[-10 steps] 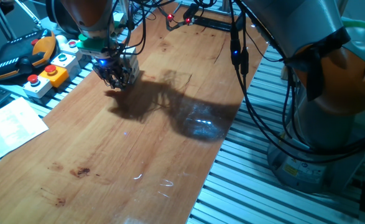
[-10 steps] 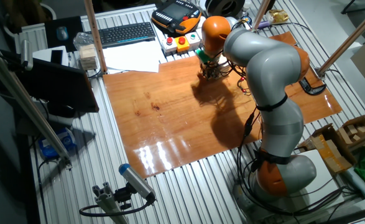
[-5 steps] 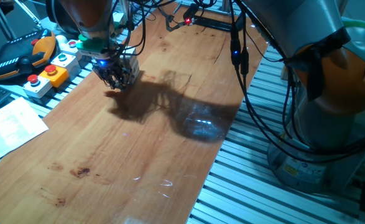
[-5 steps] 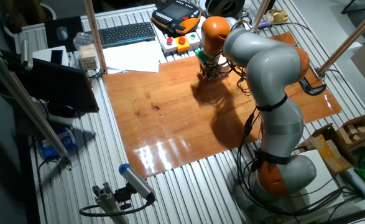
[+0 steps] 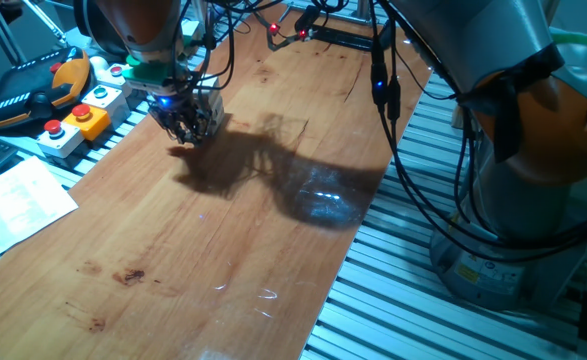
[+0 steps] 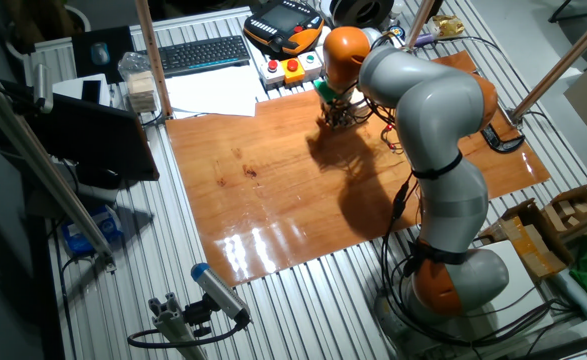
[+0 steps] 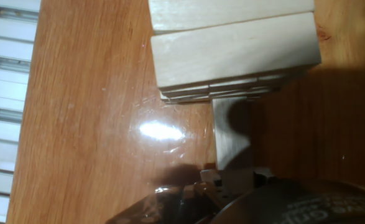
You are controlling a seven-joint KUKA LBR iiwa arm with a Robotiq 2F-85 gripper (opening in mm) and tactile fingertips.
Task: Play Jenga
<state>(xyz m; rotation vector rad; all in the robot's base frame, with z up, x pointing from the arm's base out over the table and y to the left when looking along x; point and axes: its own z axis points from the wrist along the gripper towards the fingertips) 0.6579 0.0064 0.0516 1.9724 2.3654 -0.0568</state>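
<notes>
In the hand view the Jenga tower (image 7: 232,50) of pale wooden blocks stands on the brown table at the top of the frame. One pale block (image 7: 231,134) sticks out of a low layer toward the hand. My gripper (image 7: 232,177) is at that block's near end, with its dark fingers flanking the end and closed on it. In the fixed views the gripper (image 5: 185,125) (image 6: 338,115) hangs low over the table near the middle of a long edge, close to the button boxes. The hand mostly hides the tower there.
Grey button boxes (image 5: 73,125) (image 6: 288,68), an orange-black pendant (image 5: 33,90), a keyboard (image 6: 203,55) and paper sheets (image 5: 13,205) lie beside the wooden table (image 5: 223,250). Another small pile of pale blocks (image 6: 143,92) sits off the table. Cables hang from the arm.
</notes>
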